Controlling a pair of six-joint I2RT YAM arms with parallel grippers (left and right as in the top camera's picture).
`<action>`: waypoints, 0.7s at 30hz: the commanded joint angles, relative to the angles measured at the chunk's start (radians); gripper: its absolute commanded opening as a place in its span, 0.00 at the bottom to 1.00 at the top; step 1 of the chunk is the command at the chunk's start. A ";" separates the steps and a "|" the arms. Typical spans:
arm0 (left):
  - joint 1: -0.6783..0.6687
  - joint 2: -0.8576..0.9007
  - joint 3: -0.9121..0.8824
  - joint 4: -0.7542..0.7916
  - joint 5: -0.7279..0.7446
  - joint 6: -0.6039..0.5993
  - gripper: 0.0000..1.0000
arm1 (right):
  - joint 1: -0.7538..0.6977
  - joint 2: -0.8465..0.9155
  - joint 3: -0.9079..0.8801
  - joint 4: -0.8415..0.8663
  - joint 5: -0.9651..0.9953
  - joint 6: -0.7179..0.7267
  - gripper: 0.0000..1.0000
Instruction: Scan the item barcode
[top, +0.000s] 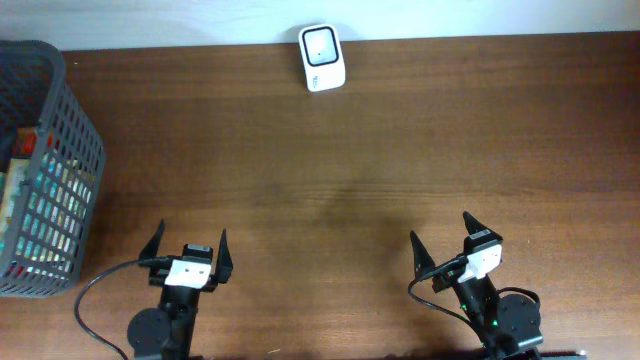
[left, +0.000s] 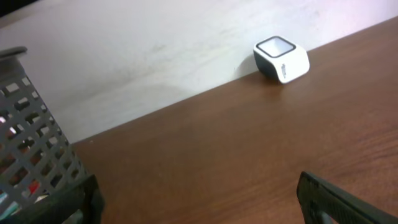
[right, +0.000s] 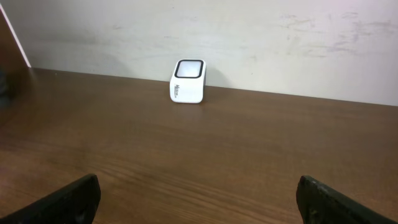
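Note:
A small white scanner (top: 322, 57) with a dark-framed pale window stands at the table's far edge, also seen in the left wrist view (left: 281, 58) and in the right wrist view (right: 188, 80). A grey mesh basket (top: 40, 170) at the far left holds several packaged items; no barcode can be made out. My left gripper (top: 190, 246) hovers near the front edge, open and empty. My right gripper (top: 443, 237) is at the front right, open too, with only bare wood between its fingers. Both are far from the scanner.
The brown wooden table (top: 350, 160) runs to a pale wall (right: 249, 37) behind the scanner. The basket's corner (left: 37, 155) stands close to the left gripper's left finger. Black cables (top: 95, 290) trail from the grippers.

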 joint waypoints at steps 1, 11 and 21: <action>-0.003 -0.010 -0.001 0.027 0.031 -0.082 0.99 | -0.007 -0.007 -0.009 0.000 0.006 0.004 0.99; -0.002 0.282 0.339 -0.064 0.087 -0.082 0.99 | -0.007 -0.007 -0.009 0.000 0.006 0.004 0.99; -0.002 0.930 1.115 -0.560 0.206 -0.081 0.99 | -0.007 -0.007 -0.009 0.000 0.006 0.004 0.99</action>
